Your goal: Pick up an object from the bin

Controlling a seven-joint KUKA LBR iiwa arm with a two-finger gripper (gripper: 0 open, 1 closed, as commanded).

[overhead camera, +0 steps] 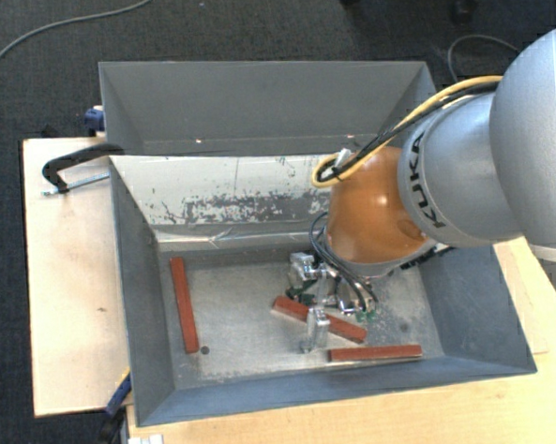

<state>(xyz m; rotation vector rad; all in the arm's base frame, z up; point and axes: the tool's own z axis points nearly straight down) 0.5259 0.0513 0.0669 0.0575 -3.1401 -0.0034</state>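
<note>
The fingers (317, 319) meet a thin red-brown stick (285, 309) lying under them; whether they clasp it, I cannot tell; it looks light, stiff and smooth; best pinched across its narrow width, mid-length.

Red-brown stick (289, 309): long, thin, lying flat on bin (237, 313) floor, centre-right, slanting down to the right; mid part hidden, 2 ends visible.

A grey metal bin (135, 272) has open, bare floor across its middle and left, bounded by a red-brown left stick (183, 305) lying along the left wall. At centre-right the gripper (315, 331) sits low over a tilted stick (288, 309), with a front stick (374, 353) along the front wall. The arm's orange cover (376, 215) overhangs the back right.
</note>
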